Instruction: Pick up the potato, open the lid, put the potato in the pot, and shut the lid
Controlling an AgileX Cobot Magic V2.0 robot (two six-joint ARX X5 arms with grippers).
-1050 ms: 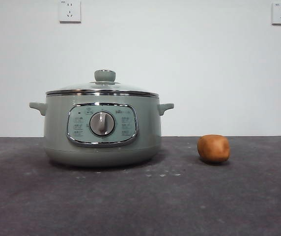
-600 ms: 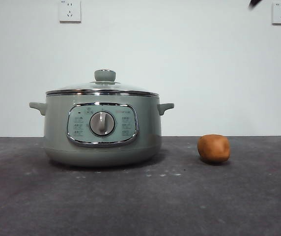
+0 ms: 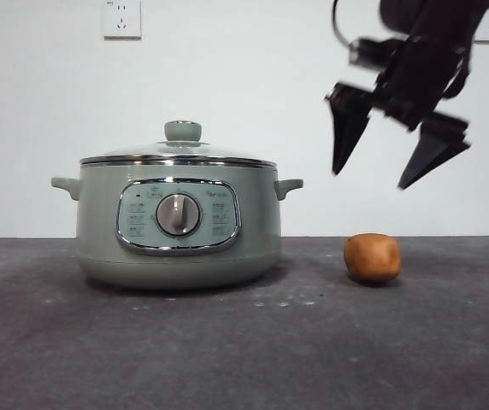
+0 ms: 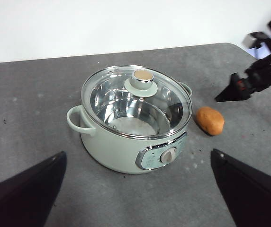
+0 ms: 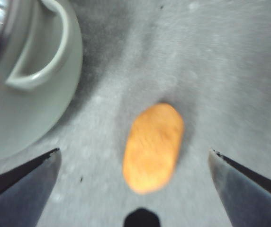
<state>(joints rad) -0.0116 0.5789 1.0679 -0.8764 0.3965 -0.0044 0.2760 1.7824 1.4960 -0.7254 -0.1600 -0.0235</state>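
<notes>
A: The right end effector (image 3: 394,175) hangs above the potato (image 3: 372,257), jaws spread wide and holding nothing. The potato lies on the dark surface (image 3: 244,350), just beside the pot (image 3: 178,224) but apart from it. In the right wrist view it sits between the two jaws, with the pot's side handle (image 5: 36,47) off to one side.

B: What could spoil the pick?

A: The potato is round and matte. If the jaws close off-centre, it could roll or squirt out, likely toward the pot wall. A descent drifting toward the pot might also clip that handle.

B: And the left end effector (image 4: 135,189)?

A: It waits high over the scene, jaws parted and empty, the pot between them in its own view.

B: Anything in the pot?

A: The lid (image 4: 136,101) is seated on the rim, knob (image 4: 143,80) up. Through the glass the steel bowl looks bare. The lid must come off before the potato can go in; a potato carried over too early would strike glass.
</notes>
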